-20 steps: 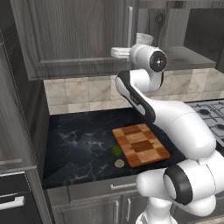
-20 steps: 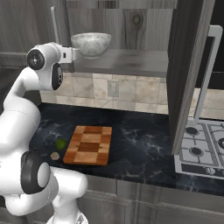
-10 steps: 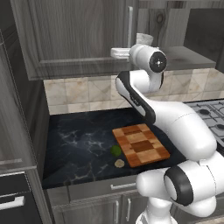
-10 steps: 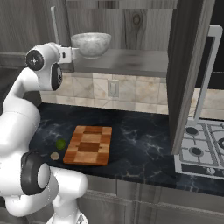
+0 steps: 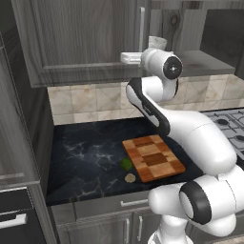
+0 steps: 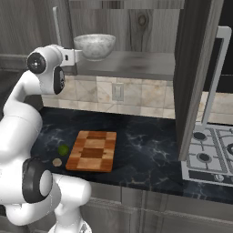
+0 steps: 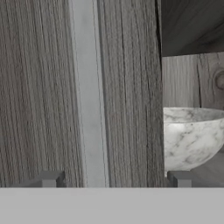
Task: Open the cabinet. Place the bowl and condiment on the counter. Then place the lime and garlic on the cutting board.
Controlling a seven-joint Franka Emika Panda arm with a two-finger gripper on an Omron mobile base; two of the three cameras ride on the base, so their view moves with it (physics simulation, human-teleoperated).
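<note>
Nothing has moved; jaws gape at the left door handle (image 7: pixel 89 94); right base view reveals the bowl (image 6: pixel 94 46).

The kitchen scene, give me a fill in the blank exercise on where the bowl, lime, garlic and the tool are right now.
1. The bowl sits on the cabinet ____.
2. The lime and garlic lie on the counter beside the ____, not on it.
3. The tool is ____, its tips either side of the left door's silver handle.
4. The cabinet's right door stands ____.

Missing words: shelf; cutting board; open; open
</note>
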